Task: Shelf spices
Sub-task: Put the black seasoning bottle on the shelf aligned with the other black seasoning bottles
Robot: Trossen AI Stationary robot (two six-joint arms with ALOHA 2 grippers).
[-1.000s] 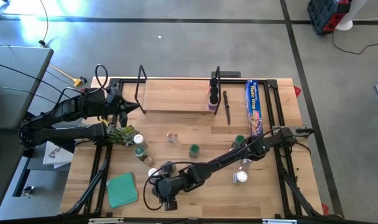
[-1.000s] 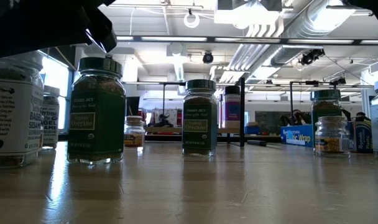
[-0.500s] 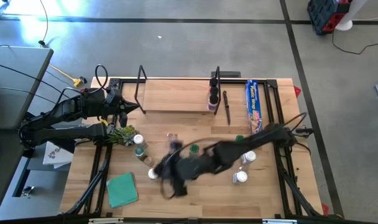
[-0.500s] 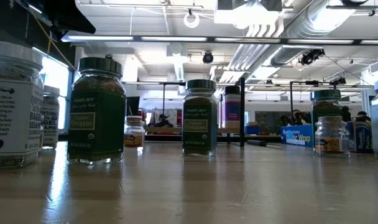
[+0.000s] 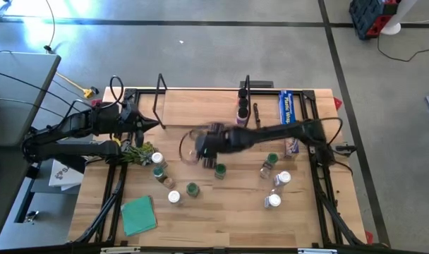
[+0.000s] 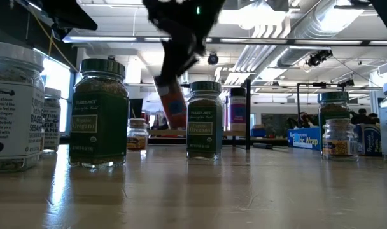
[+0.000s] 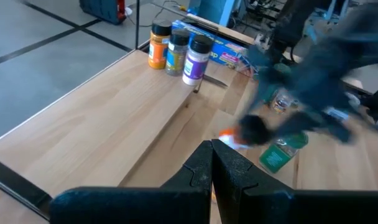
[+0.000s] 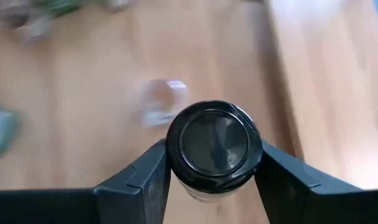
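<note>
A: From above, where is the right claw?
B: Center frame, blurred, just below the shelf board's front edge. Three jars stand at the shelf's right end; other spices are scattered across the surface lower down. The left claw waits at the shelf's left frame.

A: And the low view?
B: A tilted jar with an orange label hangs upper center, off the surface, beside an upright oregano jar.

A: Left wrist?
B: Its fingers are pressed together, holding nothing.

A: Right wrist?
B: The dark-lidded jar sits clamped between both fingers, center frame.
</note>
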